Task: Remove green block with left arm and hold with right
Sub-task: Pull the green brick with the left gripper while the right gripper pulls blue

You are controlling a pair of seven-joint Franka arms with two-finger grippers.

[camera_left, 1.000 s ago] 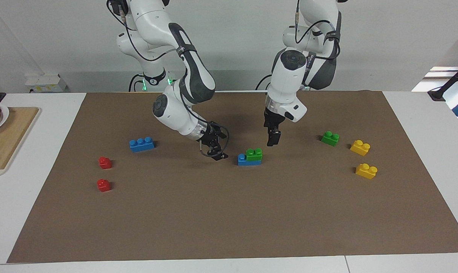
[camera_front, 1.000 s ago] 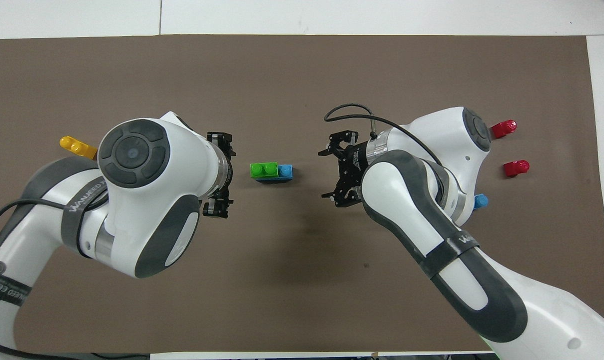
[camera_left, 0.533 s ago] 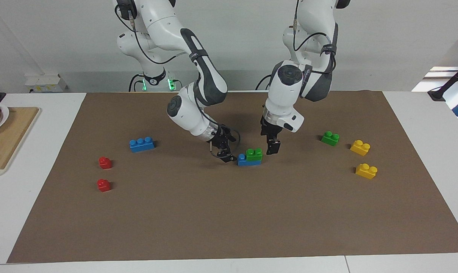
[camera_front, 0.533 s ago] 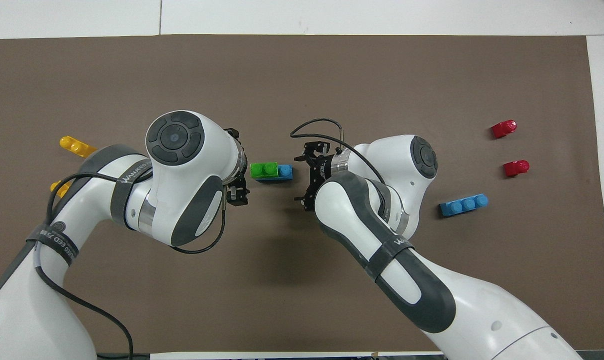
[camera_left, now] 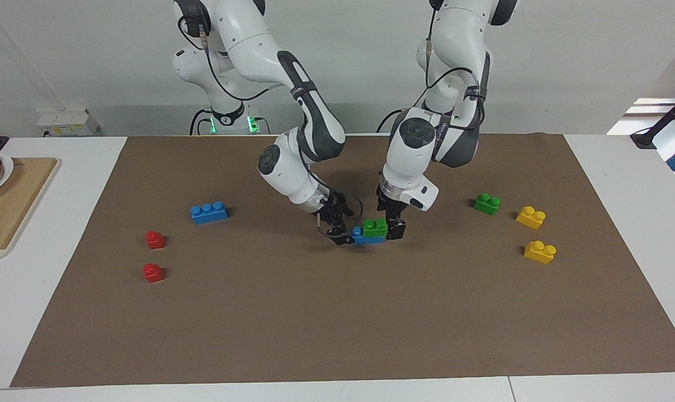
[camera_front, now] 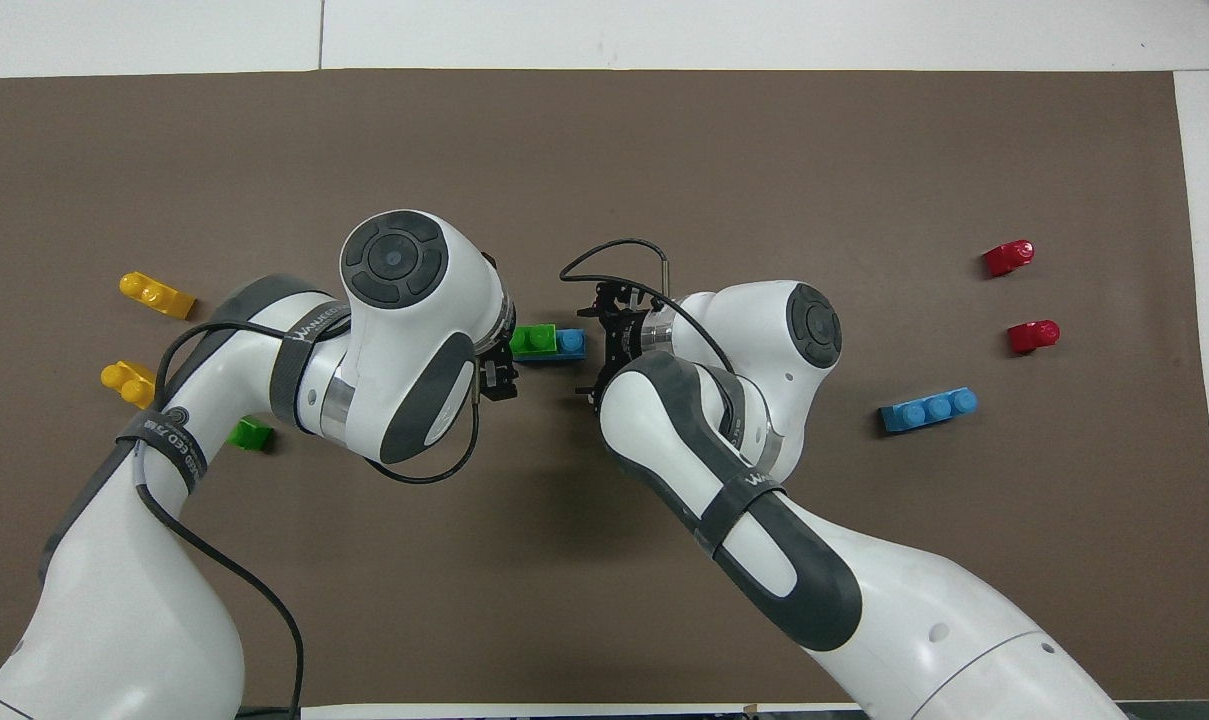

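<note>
A green block (camera_left: pixel 374 226) sits studded on one end of a blue brick (camera_left: pixel 369 238) in the middle of the brown mat; it also shows in the overhead view (camera_front: pixel 536 340), with the blue brick's free stud (camera_front: pixel 570 343) beside it. My left gripper (camera_left: pixel 396 229) (camera_front: pixel 503 351) is low and open at the stack's green end, its fingers close to the green block. My right gripper (camera_left: pixel 341 233) (camera_front: pixel 595 346) is low and open at the stack's blue end. Neither holds anything.
A second green block (camera_left: pixel 486 204) and two yellow bricks (camera_left: pixel 531 217) (camera_left: pixel 540 251) lie toward the left arm's end. A blue three-stud brick (camera_left: pixel 209 213) and two red pieces (camera_left: pixel 154 239) (camera_left: pixel 153 272) lie toward the right arm's end. A wooden board (camera_left: pixel 8 206) lies off the mat.
Both grippers have come down and moved inward toward the green-on-blue stack, from a gap on each side to right against its two ends. The stack has not moved.
</note>
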